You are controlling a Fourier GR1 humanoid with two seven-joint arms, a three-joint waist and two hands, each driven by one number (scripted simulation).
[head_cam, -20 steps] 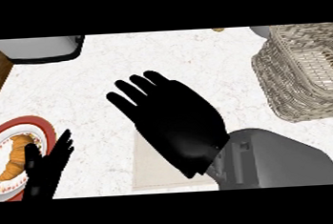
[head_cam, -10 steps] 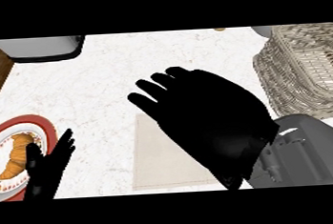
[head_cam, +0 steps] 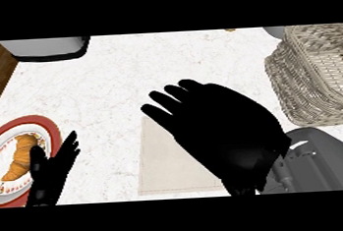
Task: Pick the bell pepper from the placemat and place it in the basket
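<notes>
Over the pale placemat [head_cam: 162, 163] hangs the right hand [head_cam: 220, 130], open with its fingers straight, covering much of the mat. The bell pepper cannot be seen. The basket [head_cam: 312, 80] sits at the far right of the table [head_cam: 129, 70]. The left hand [head_cam: 53, 169] rests open beside a red plate [head_cam: 47, 127] holding a croissant [head_cam: 20, 156].

Right robot hand [head_cam: 222, 134] mid-view, back toward camera, fingers straight, slightly spread, pointing up-left. Grey right forearm [head_cam: 326, 161] enters from lower right corner, angled toward centre. Left robot hand [head_cam: 52, 168] at lower left edge, fingers relaxed, pointing up, resting.
</notes>
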